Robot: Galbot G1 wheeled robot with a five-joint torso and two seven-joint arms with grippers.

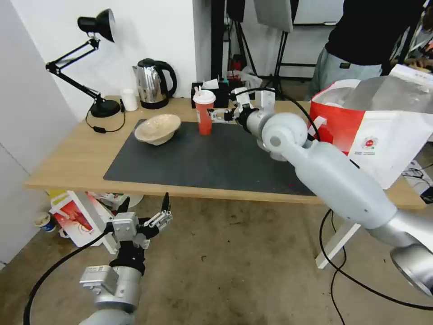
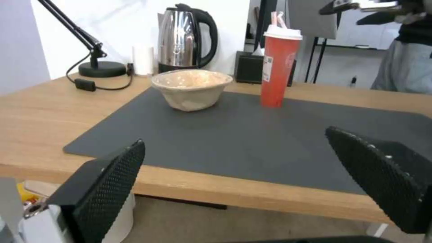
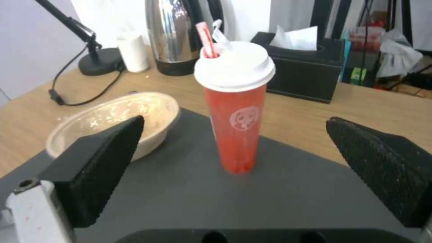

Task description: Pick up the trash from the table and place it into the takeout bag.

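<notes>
**Red cup and beige bowl on the dark mat**

The light-wood tabletop (image 1: 81, 158) stands by a white wall. Right gripper (image 1: 215, 115), fingers spread, faces the red cup (image 1: 204, 112); beige bowl (image 1: 157, 128) sits beside. Takeout bag (image 1: 374, 135) stands at the right end. Left gripper (image 1: 145, 209) is held open in front of the edge, above table height.

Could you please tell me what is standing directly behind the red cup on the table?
Behind the red cup stands a black tissue box with white tissue poking out; the cup covers its near corner.
</notes>
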